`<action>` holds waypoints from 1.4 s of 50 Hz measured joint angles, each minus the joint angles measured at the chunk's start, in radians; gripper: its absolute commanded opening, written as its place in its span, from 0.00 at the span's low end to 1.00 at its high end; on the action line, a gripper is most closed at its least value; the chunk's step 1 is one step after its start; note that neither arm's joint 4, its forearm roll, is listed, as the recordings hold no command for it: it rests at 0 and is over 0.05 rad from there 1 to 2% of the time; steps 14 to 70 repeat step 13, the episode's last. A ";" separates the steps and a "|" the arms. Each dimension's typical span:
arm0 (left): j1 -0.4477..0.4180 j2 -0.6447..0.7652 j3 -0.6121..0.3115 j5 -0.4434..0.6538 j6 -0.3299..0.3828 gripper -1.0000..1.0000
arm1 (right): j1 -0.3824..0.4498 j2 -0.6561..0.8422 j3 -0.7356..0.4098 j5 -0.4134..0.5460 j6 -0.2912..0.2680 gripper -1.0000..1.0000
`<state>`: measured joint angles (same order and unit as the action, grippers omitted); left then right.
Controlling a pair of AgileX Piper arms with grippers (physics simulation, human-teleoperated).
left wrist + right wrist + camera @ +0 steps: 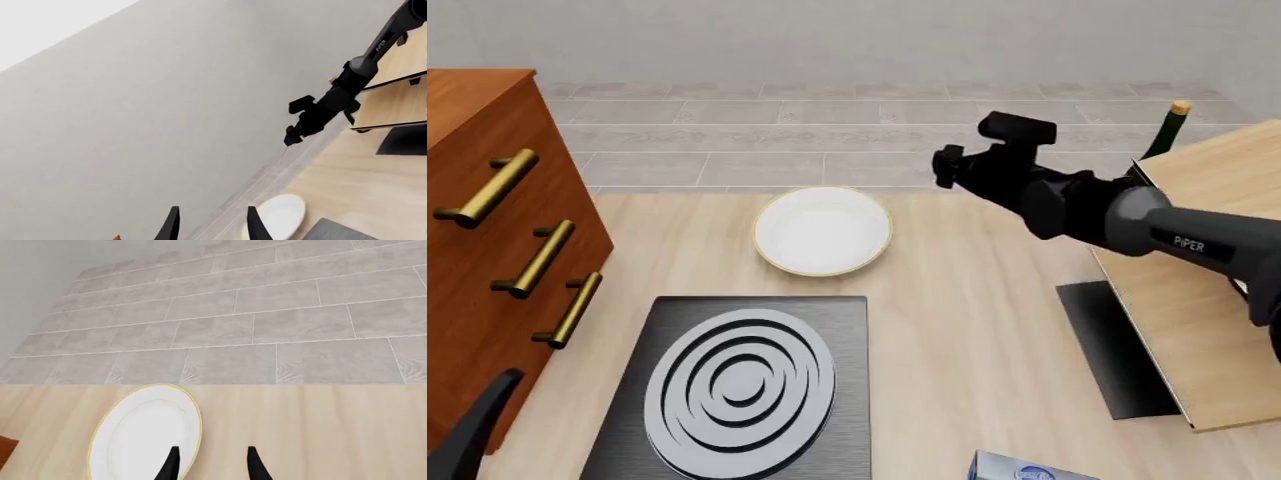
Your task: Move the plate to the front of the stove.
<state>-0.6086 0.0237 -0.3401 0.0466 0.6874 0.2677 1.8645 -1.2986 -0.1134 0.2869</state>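
Matte black right arm has rounded joints and white "PiPER" lettering.

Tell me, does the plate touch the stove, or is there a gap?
Apart. In the front view, a strip of bare wooden table shows between the plate and the far edge of the stove.

Layout on my desk

I see the plate lying just beyond the stove, the drawer cabinet to their left, the mat and a raised board to the right, the right gripper right of the plate.
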 measured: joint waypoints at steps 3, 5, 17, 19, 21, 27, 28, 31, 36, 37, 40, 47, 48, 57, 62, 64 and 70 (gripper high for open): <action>-0.002 0.004 -0.001 -0.004 -0.004 1.00 | 0.009 -0.037 0.041 -0.014 -0.007 1.00; -0.003 0.007 -0.002 -0.007 -0.006 1.00 | 0.015 -0.062 0.067 -0.024 -0.012 1.00; -0.009 0.020 -0.004 -0.017 -0.013 1.00 | 0.034 -0.152 0.163 -0.056 -0.028 1.00; -0.009 0.020 -0.004 -0.017 -0.013 1.00 | 0.034 -0.152 0.163 -0.056 -0.028 1.00; -0.009 0.020 -0.004 -0.017 -0.013 1.00 | 0.034 -0.152 0.163 -0.056 -0.028 1.00; -0.009 0.020 -0.004 -0.017 -0.013 1.00 | 0.034 -0.152 0.163 -0.056 -0.028 1.00; -0.009 0.020 -0.004 -0.017 -0.013 1.00 | 0.034 -0.152 0.163 -0.056 -0.028 1.00; -0.009 0.020 -0.004 -0.017 -0.013 1.00 | 0.034 -0.152 0.163 -0.056 -0.028 1.00; -0.009 0.020 -0.004 -0.017 -0.013 1.00 | 0.034 -0.152 0.163 -0.056 -0.028 1.00; -0.009 0.020 -0.004 -0.017 -0.013 1.00 | 0.034 -0.152 0.163 -0.056 -0.028 1.00; -0.009 0.020 -0.004 -0.017 -0.013 1.00 | 0.034 -0.152 0.163 -0.056 -0.028 1.00; -0.009 0.020 -0.004 -0.017 -0.013 1.00 | 0.034 -0.152 0.163 -0.056 -0.028 1.00; -0.009 0.020 -0.004 -0.017 -0.013 1.00 | 0.034 -0.152 0.163 -0.056 -0.028 1.00; -0.009 0.020 -0.004 -0.017 -0.013 1.00 | 0.034 -0.152 0.163 -0.056 -0.028 1.00; -0.009 0.020 -0.004 -0.017 -0.013 1.00 | 0.034 -0.152 0.163 -0.056 -0.028 1.00; -0.009 0.020 -0.004 -0.017 -0.013 1.00 | 0.034 -0.152 0.163 -0.056 -0.028 1.00; -0.009 0.020 -0.004 -0.017 -0.013 1.00 | 0.034 -0.152 0.163 -0.056 -0.028 1.00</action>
